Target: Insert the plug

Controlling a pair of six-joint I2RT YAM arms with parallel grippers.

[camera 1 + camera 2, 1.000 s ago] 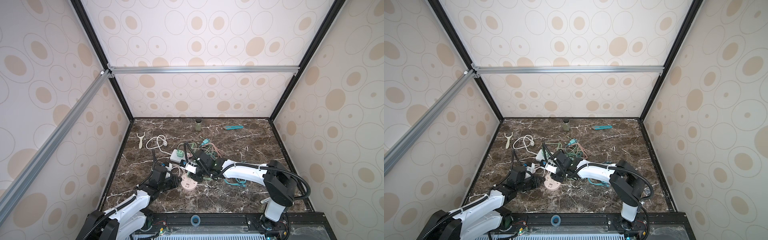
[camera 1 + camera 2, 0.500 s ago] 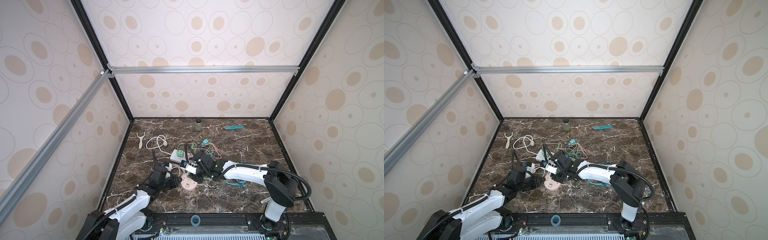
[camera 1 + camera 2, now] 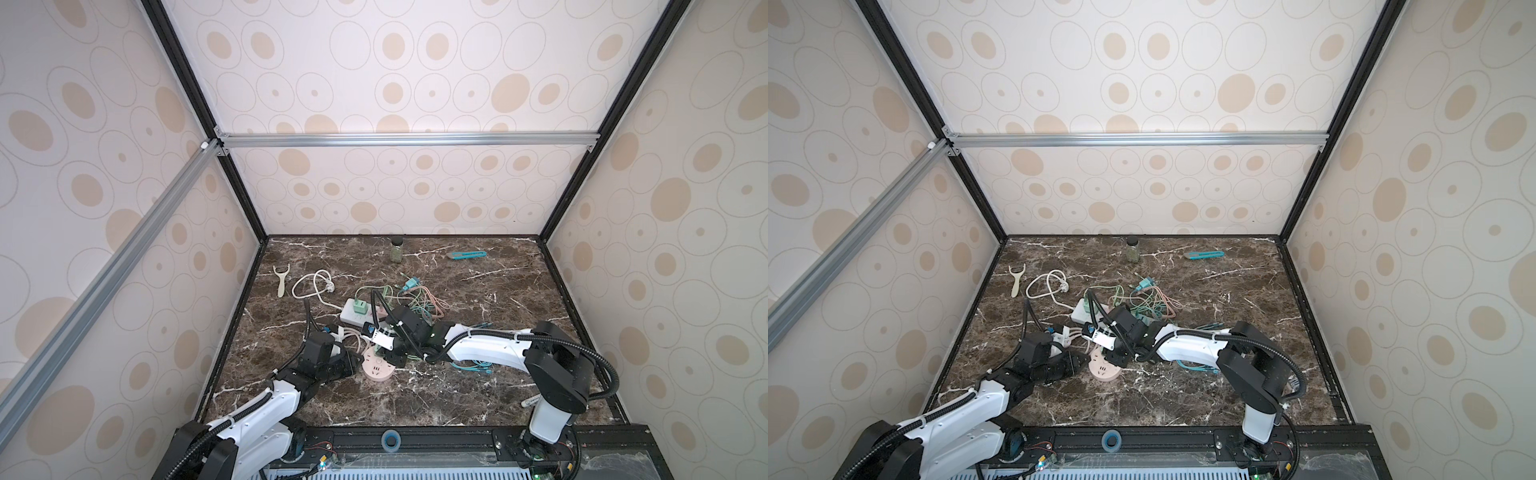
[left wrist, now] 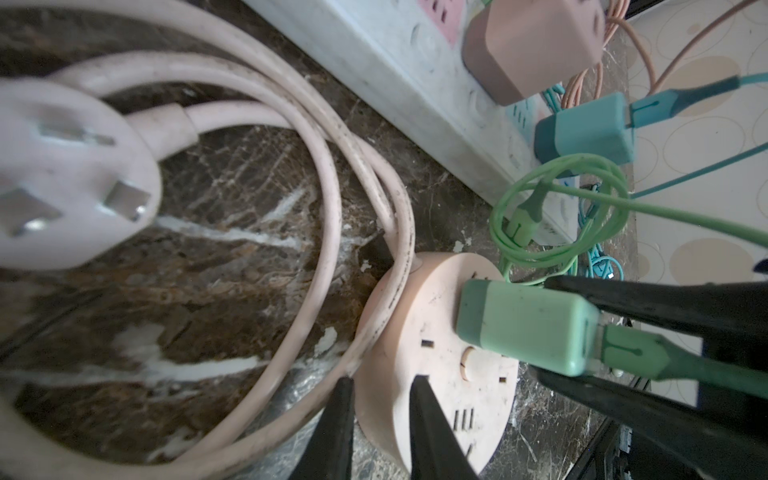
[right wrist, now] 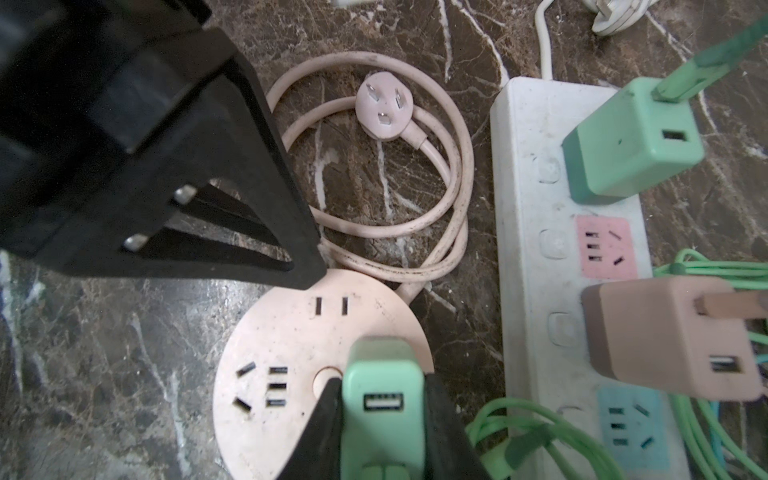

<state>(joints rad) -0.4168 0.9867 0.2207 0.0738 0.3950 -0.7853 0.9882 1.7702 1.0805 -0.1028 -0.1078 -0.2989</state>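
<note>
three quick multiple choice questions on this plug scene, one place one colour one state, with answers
1. Where is the held green charger? A) over the round socket B) on the white strip C) beside the jar
2. The round socket's colour? A) teal B) pink C) black
3. The right gripper is A) open, empty B) shut on the jar C) shut on the green charger
Answers: 1 A, the right wrist view shows it over the socket's face. 2 B, pale pink face. 3 C, both fingers press its sides.
</note>
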